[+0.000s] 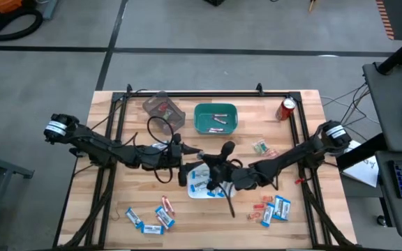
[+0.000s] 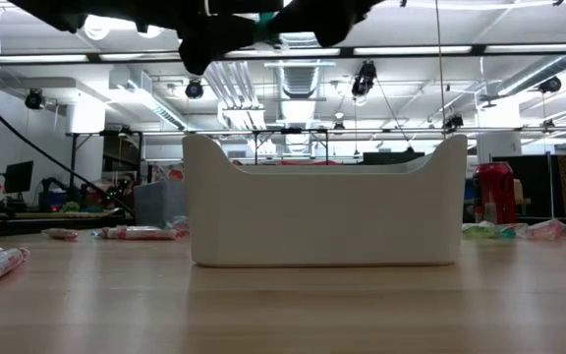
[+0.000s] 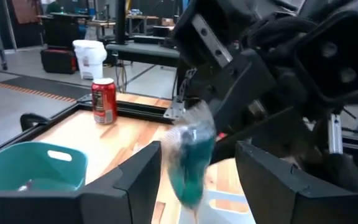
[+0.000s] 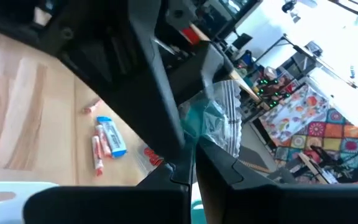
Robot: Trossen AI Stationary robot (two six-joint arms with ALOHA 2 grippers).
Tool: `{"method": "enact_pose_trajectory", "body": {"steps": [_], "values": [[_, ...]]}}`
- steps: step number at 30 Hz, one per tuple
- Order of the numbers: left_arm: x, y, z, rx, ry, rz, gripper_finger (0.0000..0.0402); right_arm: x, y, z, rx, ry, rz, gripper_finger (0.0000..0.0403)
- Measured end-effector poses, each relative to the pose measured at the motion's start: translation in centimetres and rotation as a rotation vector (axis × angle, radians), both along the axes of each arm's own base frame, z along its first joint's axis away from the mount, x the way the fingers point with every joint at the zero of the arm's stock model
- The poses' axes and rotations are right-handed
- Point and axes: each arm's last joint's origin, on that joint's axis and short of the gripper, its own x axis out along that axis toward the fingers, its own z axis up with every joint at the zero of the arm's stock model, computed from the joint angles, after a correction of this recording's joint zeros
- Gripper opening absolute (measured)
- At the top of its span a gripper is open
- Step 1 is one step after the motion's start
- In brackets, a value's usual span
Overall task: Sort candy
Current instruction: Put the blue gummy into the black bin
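Left fingers (image 3: 194,186) half open, right fingers (image 4: 188,162) pinching crinkly teal wrapper (image 4: 213,121) (clear-ended)

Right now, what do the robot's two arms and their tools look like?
Both arms are dark, slim and jointed, each with a white-banded base joint, and black cables loop beside the left arm. The left tool has two broad, flat, black fingers. The right tool looks the same: black, angular, blocky.

Wooden table (image 1: 117,230) bears scattered candy (image 1: 160,216), trays, soda can (image 1: 286,109).
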Motion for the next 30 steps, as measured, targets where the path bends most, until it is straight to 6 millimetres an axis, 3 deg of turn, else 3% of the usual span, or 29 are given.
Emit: {"method": "enact_pose_trajectory", "body": {"steps": [5, 12, 18, 24, 30], "values": [[-0.1, 0.0, 0.5, -0.005, -0.019, 0.003, 0.0146, 0.6, 0.2, 0.3, -0.007, 0.03, -0.001, 0.0009], [-0.2, 0.1, 0.6, -0.004, -0.024, 0.02, 0.0018, 0.6, 0.2, 0.3, 0.001, 0.025, -0.009, 0.0009], [-0.2, 0.1, 0.5, -0.001, -0.02, 0.026, 0.0022, 0.5, 0.2, 0.2, 0.062, -0.009, -0.014, 0.0016], [-0.7, 0.7, 1.1, 0.007, -0.003, 0.044, 0.0005, 0.6, 0.2, 0.3, 0.119, -0.038, -0.037, 0.0052], [-1.9, 2.5, 1.9, 0.023, 0.066, 0.115, 0.0006, 0.2, 0.0, 1.0, 0.174, -0.104, -0.113, 0.0097]]}}
